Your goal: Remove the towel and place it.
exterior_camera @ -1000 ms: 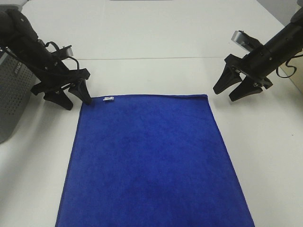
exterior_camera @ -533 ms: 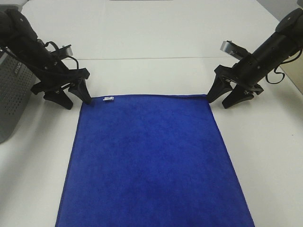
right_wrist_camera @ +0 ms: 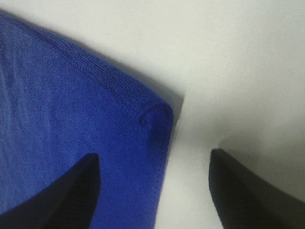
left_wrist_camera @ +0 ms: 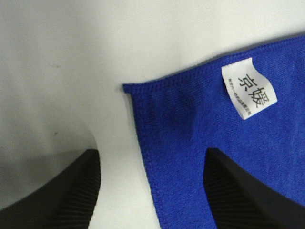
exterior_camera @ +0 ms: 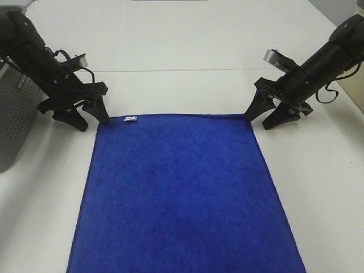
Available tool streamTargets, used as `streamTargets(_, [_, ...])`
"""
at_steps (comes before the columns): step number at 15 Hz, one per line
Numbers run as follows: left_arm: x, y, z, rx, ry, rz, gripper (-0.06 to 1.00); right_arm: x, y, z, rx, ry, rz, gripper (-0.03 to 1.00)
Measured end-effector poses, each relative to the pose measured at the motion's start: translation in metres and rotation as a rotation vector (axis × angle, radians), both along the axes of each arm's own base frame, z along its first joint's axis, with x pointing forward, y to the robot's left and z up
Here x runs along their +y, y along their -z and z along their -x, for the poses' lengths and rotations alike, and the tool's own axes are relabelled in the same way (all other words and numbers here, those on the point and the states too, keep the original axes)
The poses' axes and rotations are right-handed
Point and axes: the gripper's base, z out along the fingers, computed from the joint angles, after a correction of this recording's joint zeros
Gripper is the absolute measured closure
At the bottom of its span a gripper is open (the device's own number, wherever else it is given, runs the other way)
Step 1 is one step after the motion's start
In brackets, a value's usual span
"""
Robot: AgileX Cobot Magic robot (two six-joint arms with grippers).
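The royal-blue towel (exterior_camera: 182,193) lies flat on the white table, its near end running off the bottom of the high view. Its white tag (exterior_camera: 131,119) sits at the far left corner and shows in the left wrist view (left_wrist_camera: 249,89). My left gripper (exterior_camera: 90,116) is open and straddles the far left corner (left_wrist_camera: 131,89), one finger over the cloth, one on bare table. My right gripper (exterior_camera: 263,118) is open and straddles the far right corner (right_wrist_camera: 159,112) the same way. Neither holds anything.
A grey perforated basket (exterior_camera: 14,114) stands at the left edge, just beside my left arm. The white table (exterior_camera: 187,45) stretches behind the towel. A table seam runs across behind both grippers.
My right gripper has moved left and down until its open fingers straddle the towel's far right corner. The left gripper and the towel have not moved.
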Motion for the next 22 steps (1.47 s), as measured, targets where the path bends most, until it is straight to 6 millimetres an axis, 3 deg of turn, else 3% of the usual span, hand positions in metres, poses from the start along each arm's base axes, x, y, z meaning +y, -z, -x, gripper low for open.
streamTargets(4, [-0.024, 0.005, -0.001, -0.015, 0.026, 0.023, 0.34, 0.004, 0.006, -0.003, 0.009, 0.028, -0.043, 0.3])
streamTargets(8, [-0.056, 0.008, -0.004, -0.042, 0.067, 0.046, 0.37, 0.046, 0.017, -0.001, 0.014, -0.032, -0.057, 0.32])
streamTargets(9, [-0.057, 0.01, -0.004, -0.046, 0.062, 0.044, 0.43, 0.053, 0.018, -0.001, 0.012, -0.043, -0.054, 0.37])
streamTargets(11, [-0.056, 0.013, -0.004, -0.048, 0.069, 0.038, 0.67, 0.057, 0.021, -0.001, 0.003, -0.039, -0.034, 0.55])
streamTargets(13, [-0.056, 0.016, -0.004, -0.059, 0.101, 0.033, 0.9, 0.056, 0.026, -0.002, -0.008, -0.029, -0.016, 0.82])
streamTargets(14, [-0.056, 0.016, -0.004, -0.066, 0.115, 0.032, 0.94, 0.056, 0.026, -0.003, -0.01, -0.025, -0.016, 0.94])
streamTargets(19, [-0.056, 0.013, -0.01, -0.138, 0.139, 0.008, 0.94, 0.058, 0.024, -0.006, -0.042, -0.015, -0.004, 0.94])
streamTargets(22, [-0.056, -0.006, -0.03, -0.303, 0.169, -0.034, 0.94, 0.055, 0.013, -0.028, -0.194, 0.007, 0.064, 0.94])
